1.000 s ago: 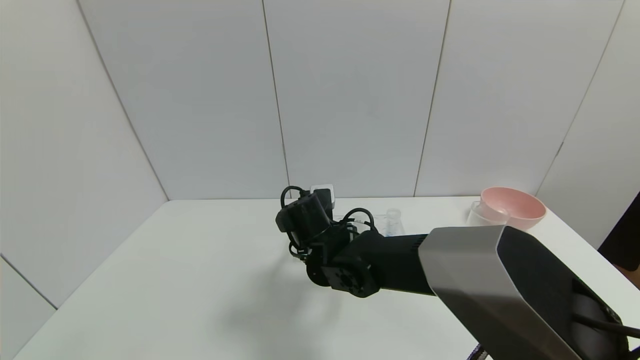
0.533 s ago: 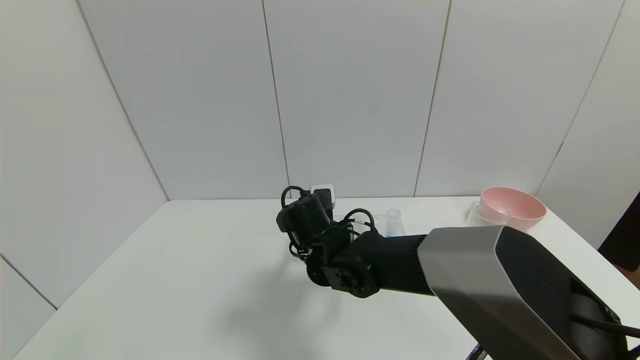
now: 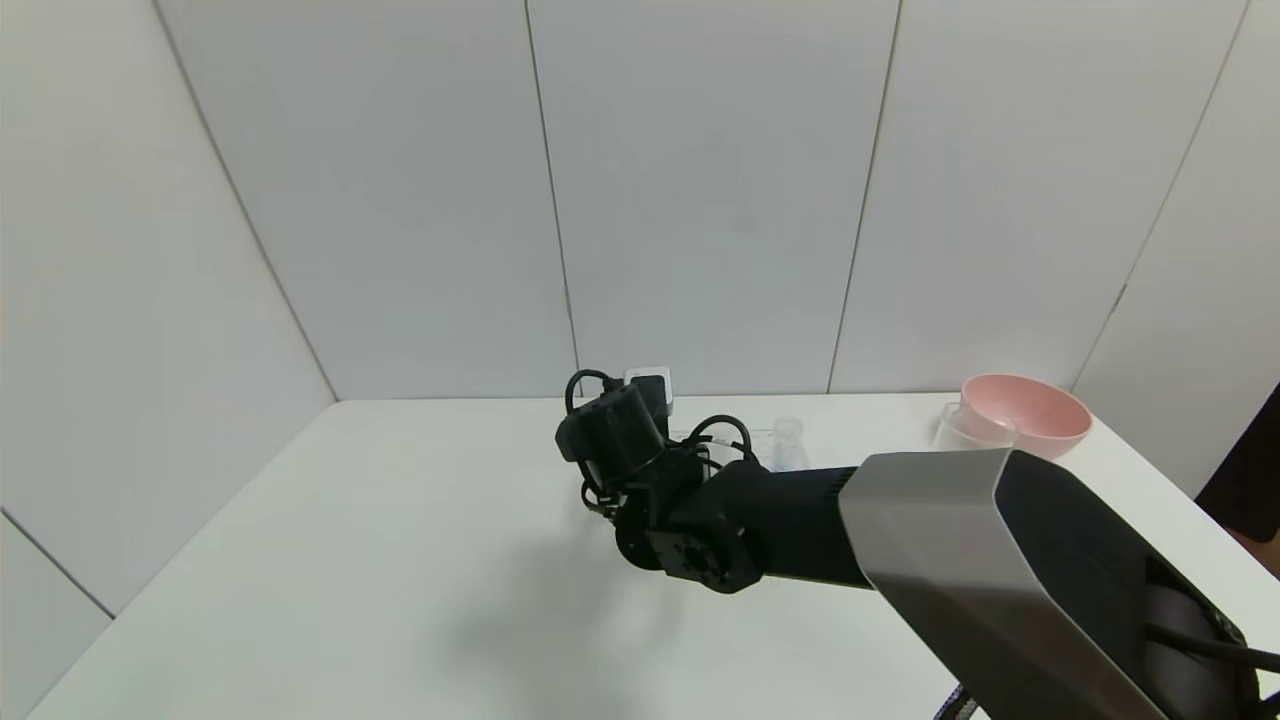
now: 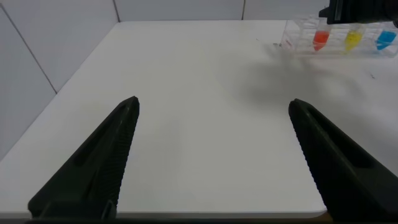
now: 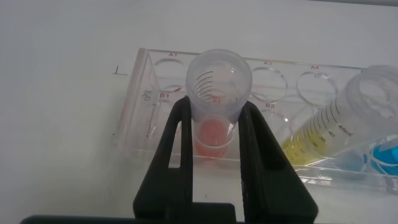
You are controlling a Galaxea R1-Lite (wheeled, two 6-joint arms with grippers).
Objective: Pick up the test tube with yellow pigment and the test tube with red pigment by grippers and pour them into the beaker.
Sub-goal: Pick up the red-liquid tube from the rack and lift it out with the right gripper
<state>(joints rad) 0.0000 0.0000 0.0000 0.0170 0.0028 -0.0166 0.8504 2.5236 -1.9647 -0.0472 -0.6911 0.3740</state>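
Observation:
In the right wrist view my right gripper (image 5: 214,106) is shut on the test tube with red pigment (image 5: 217,81), one finger on each side. The tube stands upright in a clear rack (image 5: 140,112). The test tube with yellow pigment (image 5: 329,127) leans in the rack beside it. In the head view the right gripper (image 3: 612,440) reaches over the rack at the table's far middle and hides both tubes. The clear beaker (image 3: 972,430) stands at the far right. My left gripper (image 4: 213,107) is open and empty above the table's near part, with the red tube (image 4: 320,40) and yellow tube (image 4: 353,40) far off.
A blue-tipped tube (image 5: 382,152) sits in the rack beyond the yellow one. A pink bowl (image 3: 1030,412) stands just behind the beaker at the far right. The white table (image 3: 400,560) is walled at the back and on both sides.
The right gripper has closed over the rack. Nothing else has moved.

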